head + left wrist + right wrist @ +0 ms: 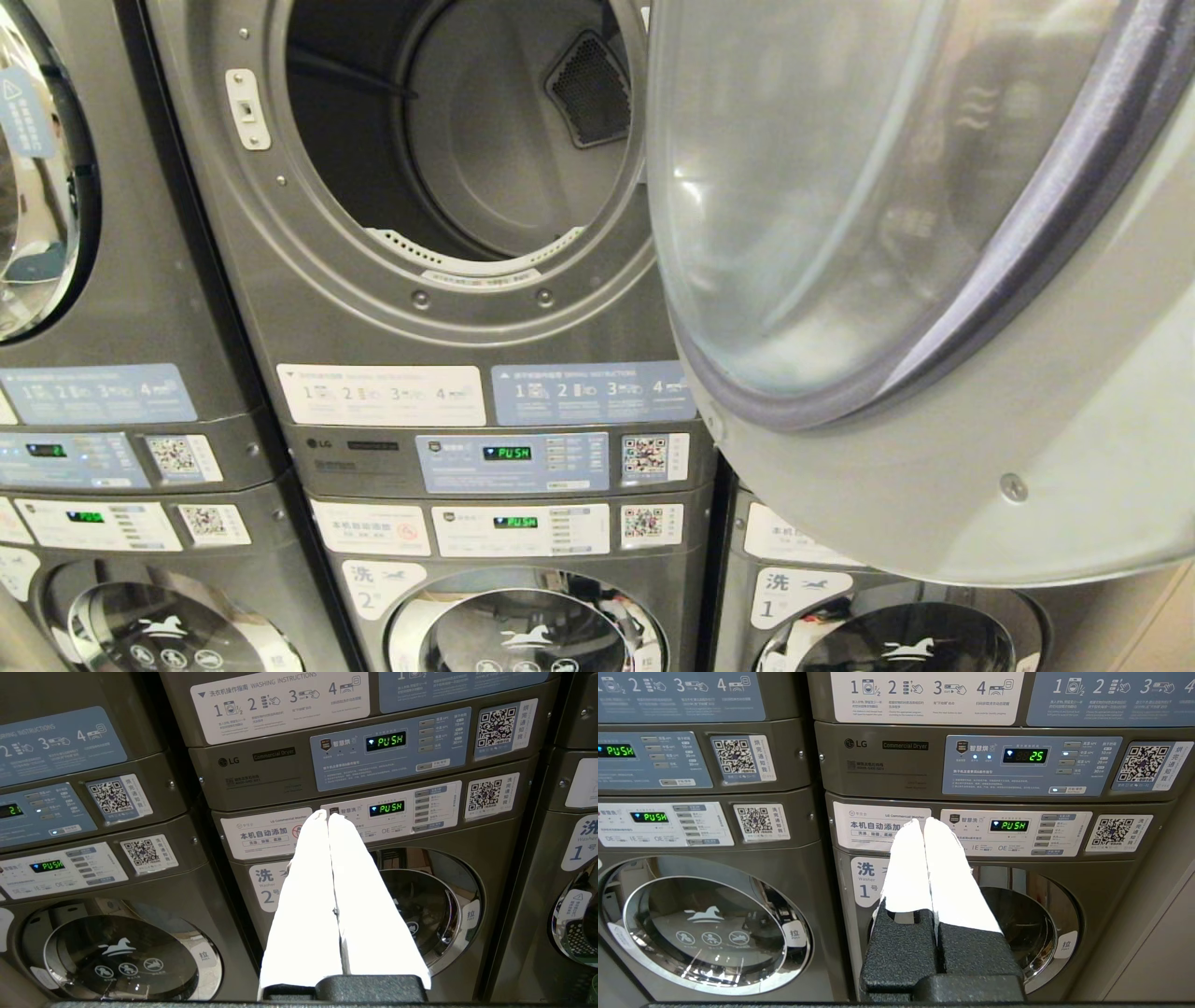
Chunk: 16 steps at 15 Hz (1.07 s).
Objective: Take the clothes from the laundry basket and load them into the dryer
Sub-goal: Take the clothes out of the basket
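The dryer [448,168] stands with its round opening uncovered, the grey drum inside showing no clothes. Its door [915,280] is swung wide to the right of the opening, filling that side of the head view. Below the dryer sits the control panel [513,462] reading PUSH, and under that a washer [527,625]. The left gripper [328,815] has its white fingers pressed together, empty, in front of the washer marked 2. The right gripper [923,822] is likewise closed and empty, before the washer marked 1 beside it. No laundry basket shows in any view.
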Motion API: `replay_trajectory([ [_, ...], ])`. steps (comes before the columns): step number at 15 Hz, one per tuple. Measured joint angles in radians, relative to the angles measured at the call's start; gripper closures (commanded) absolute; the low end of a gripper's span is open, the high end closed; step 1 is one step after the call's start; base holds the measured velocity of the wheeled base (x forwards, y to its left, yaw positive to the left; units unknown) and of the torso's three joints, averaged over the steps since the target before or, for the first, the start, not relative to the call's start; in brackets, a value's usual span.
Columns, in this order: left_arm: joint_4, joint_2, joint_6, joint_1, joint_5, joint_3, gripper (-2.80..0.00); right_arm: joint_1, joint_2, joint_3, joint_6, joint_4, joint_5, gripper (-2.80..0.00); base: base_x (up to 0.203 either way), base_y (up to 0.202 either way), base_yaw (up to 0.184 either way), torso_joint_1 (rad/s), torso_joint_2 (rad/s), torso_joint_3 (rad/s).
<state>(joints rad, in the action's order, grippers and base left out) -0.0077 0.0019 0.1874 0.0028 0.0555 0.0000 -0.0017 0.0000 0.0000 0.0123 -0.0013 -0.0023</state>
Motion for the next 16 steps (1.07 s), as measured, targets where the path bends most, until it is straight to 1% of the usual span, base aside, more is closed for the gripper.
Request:
replay_trajectory([
  [10,-0.001,-0.001,-0.007,0.000,-0.003,0.000,0.00,0.000,0.000,0.000,0.000,0.000,0.000,0.00,0.000,0.000,0.000,0.000,0.00,0.000],
  [11,-0.001,-0.001,-0.015,0.000,-0.005,0.000,0.00,0.000,0.000,0.000,0.000,0.000,0.000,0.00,0.000,0.000,0.000,0.000,0.00,0.000],
  [15,0.003,-0.001,-0.106,0.000,-0.031,0.000,0.00,0.000,0.000,0.000,-0.001,0.000,0.000,0.00,0.000,0.000,0.000,0.000,0.00,0.000],
  [16,0.003,-0.001,-0.116,0.000,-0.034,0.000,0.00,0.000,0.000,0.000,0.000,0.000,0.000,0.00,0.000,0.000,0.000,0.000,0.00,0.000],
])
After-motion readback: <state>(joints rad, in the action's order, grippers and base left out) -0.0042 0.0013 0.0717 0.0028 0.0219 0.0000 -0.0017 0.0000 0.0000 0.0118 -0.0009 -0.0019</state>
